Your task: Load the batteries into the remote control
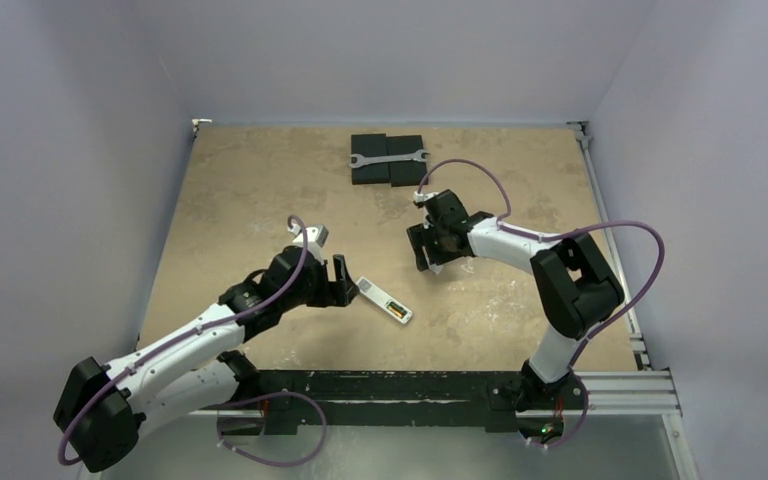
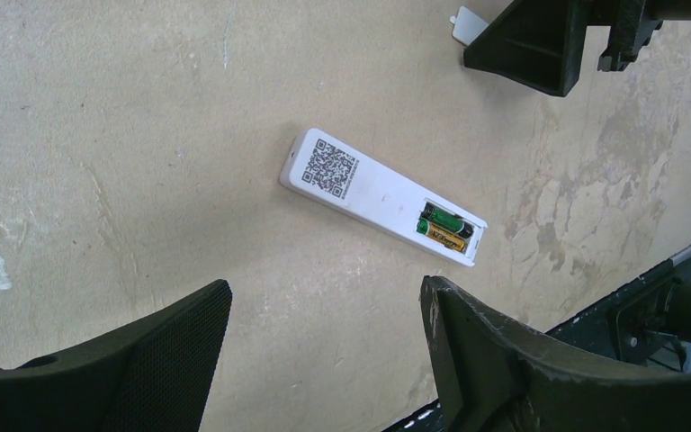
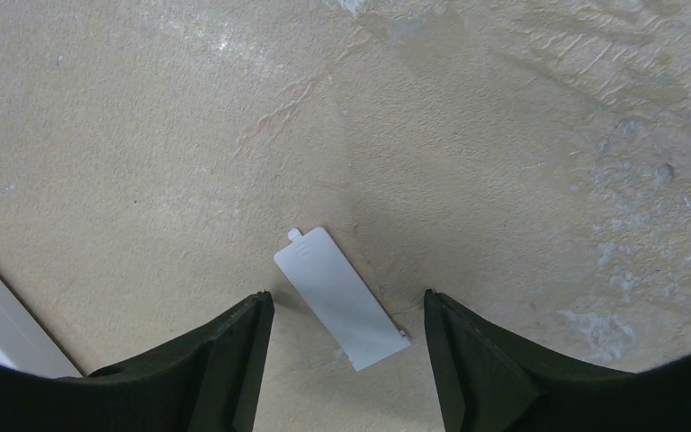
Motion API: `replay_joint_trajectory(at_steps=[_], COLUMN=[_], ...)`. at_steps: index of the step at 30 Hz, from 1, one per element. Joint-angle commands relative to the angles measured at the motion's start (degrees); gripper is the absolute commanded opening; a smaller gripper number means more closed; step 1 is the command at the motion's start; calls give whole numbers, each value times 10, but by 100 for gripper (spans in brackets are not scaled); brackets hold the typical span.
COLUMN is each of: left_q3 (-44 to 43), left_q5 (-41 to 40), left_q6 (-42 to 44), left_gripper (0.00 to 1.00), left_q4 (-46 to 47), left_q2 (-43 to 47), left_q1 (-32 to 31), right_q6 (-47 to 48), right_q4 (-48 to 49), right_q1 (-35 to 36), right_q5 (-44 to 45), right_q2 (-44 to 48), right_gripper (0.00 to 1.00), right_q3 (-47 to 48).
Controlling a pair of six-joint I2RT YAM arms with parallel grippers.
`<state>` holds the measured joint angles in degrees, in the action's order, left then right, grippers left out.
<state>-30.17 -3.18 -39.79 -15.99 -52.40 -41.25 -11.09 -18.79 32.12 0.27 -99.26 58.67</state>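
remote control [image 2: 360,192] mid table [image 1: 250,190], left gripper [image 2: 324,292] just beside

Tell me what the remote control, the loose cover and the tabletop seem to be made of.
Remote control: probably moulded plastic, smooth matte white, printed code label. Cover: likely the same thin plastic, with a moulded tab. Tabletop: perhaps worn, stained board; tan, blotchy, scuffed.

Markings found: one QR code, no legible lettering.
QR code [image 2: 330,167] sits on the remote control [image 2: 380,194] back; print on the batteries [image 2: 444,230] is too small to read.
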Motion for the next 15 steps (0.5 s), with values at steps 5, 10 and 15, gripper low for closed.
replay_joint_trajectory(at_steps=[5,10,15], left_q3=[-12,-13,-12], left_q5=[5,8,8], left_q6=[5,5,4], left_gripper=[77,78,78], left_q4=[17,20,19], left_q2=[-5,-9,-6], left_q1=[4,4,4], right_q6=[-7,-11,-19], right_q4=[-23,-40,-52], right_q1=[17,35,48], right_q5=[9,38,52], right_q2=[4,6,6], right_gripper=[68,65,60], right_q3=[-11,-7,-4])
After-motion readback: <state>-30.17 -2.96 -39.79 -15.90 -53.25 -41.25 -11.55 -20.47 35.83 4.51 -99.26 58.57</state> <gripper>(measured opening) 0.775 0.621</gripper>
